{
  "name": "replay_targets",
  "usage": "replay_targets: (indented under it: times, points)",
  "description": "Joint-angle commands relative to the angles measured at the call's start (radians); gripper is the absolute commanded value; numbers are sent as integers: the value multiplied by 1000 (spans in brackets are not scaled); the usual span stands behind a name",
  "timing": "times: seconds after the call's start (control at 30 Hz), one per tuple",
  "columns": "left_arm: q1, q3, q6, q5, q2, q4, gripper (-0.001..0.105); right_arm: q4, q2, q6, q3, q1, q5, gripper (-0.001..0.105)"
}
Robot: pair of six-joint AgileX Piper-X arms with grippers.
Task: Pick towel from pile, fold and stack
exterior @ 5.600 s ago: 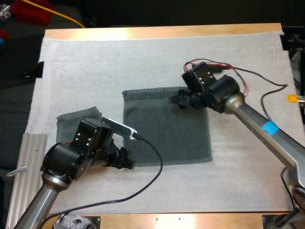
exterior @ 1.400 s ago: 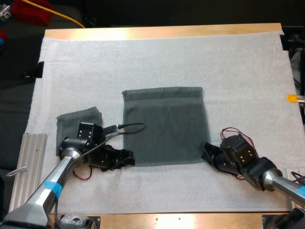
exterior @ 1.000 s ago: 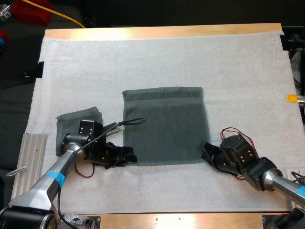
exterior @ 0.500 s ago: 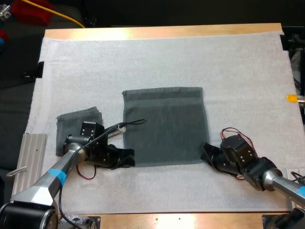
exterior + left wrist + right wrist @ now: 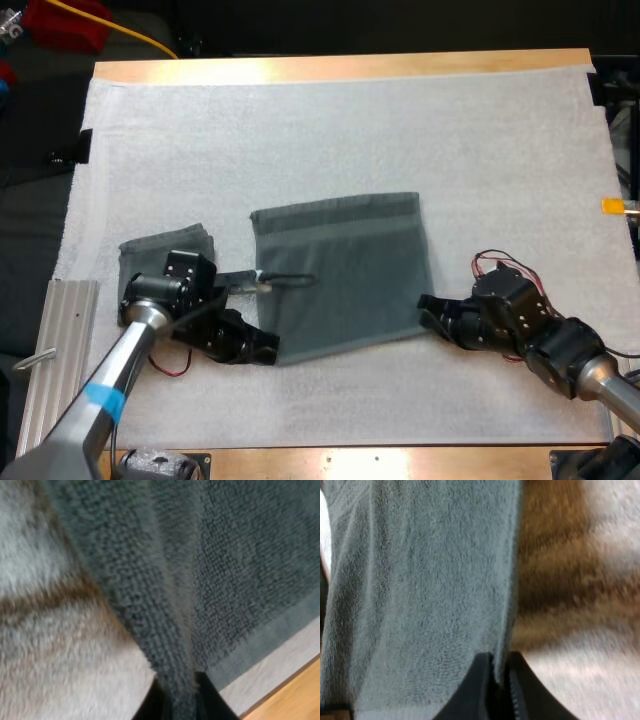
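A dark grey-green towel (image 5: pixel 340 270) lies spread on the white mat, with its near edge lifted a little. My left gripper (image 5: pixel 268 350) is shut on the towel's near left corner; its black fingertips (image 5: pixel 205 697) pinch the towel's edge (image 5: pixel 170 645). My right gripper (image 5: pixel 430 308) is shut on the near right corner, where its fingers (image 5: pixel 480 685) clamp the towel's hem (image 5: pixel 505 630). A folded stack of towels (image 5: pixel 165 252) sits just left of my left arm.
A ribbed metal rail (image 5: pixel 55 340) lies at the mat's left near edge. The white mat (image 5: pixel 340 130) stretches bare behind the towel. The wooden table edge (image 5: pixel 350 462) runs along the front.
My left gripper has shut on the towel's near left corner. Both grippers have lifted the near edge, and the towel has shifted and skewed, its far edge drawn slightly nearer.
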Motion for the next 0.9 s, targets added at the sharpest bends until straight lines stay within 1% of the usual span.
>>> replay_targets:
  times: [0.0,0.13,0.2,0.27,0.37,0.47,0.5,0.6,0.73,0.77,0.87]
  points:
    - [-19,-4,7,-36,-14,32,0,45,-19,-21,-10,1,-5,1]
    - [-94,-4,7,-58,-50,74,0,134,-88,-46,-12,8,-38,1]
    - [-120,-6,7,-87,-66,97,0,179,-117,-68,-12,29,-38,1]
    - [-145,-9,7,-102,-88,129,0,227,-145,-69,-12,76,-38,1]
    - [-170,-9,7,-93,-116,146,0,238,-168,-59,-12,160,-18,1]
    - [-171,-9,7,-43,-120,138,0,209,-169,-15,-12,209,13,1]
    - [-166,-9,7,-34,-120,132,0,199,-169,-3,-12,211,21,1]
    - [-147,-9,0,33,-119,94,0,137,-164,0,-12,199,27,1]
    - [-83,-16,-16,113,-106,42,0,42,-153,3,-12,140,23,1]
    - [-57,-21,-17,142,-99,32,0,22,-148,3,-12,114,19,1]
    - [12,-45,-17,195,-77,9,0,-35,-135,3,-12,56,-2,1]
